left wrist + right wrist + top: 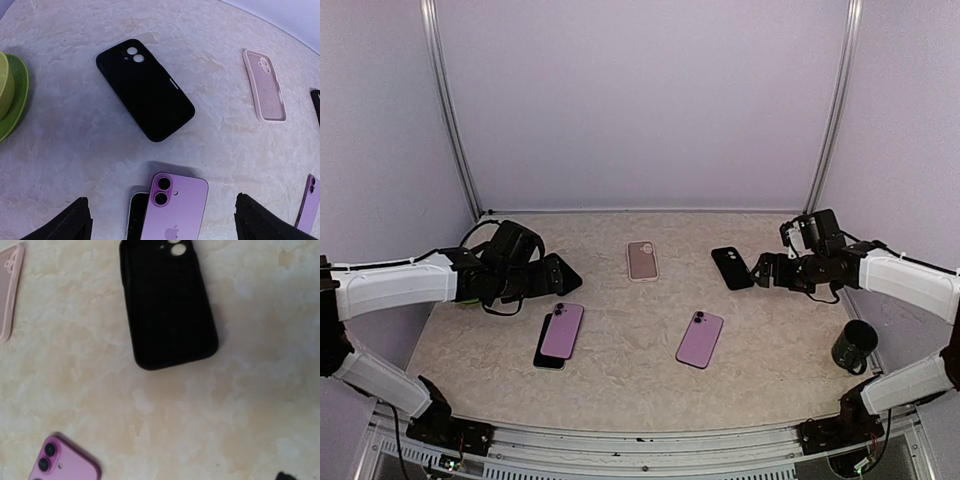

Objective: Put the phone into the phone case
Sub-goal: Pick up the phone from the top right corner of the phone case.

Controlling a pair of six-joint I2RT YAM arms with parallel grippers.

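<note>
The left gripper [560,275] is positioned over the table [620,390] with its jaws spread wide, and nothing is gripped between them. Its fingertips [70,225] are seen at the lower corners of the left wrist view.

Directly ahead of these fingers a black case [145,90] is laid flat, with its camera cut-outs at the far end. Between the fingers, close to the wrist, a purple phone [175,215] is laid back-up. It partly overlaps a dark flat item [134,215] that cannot be identified. A green dish [17,95] is located to the left of this gripper, and a pink case [265,85] is laid flat ahead and to its right.

The right gripper [760,270] is likewise fully spread and empty — only one fingertip [287,475] is shown in its wrist view. A second black case [167,300] is laid just ahead of it, apart from the fingers. A second purple phone [62,460] is found nearer the wrist, to the left in that view. A dark cup [853,345] is placed well behind this gripper, beside its arm.
</note>
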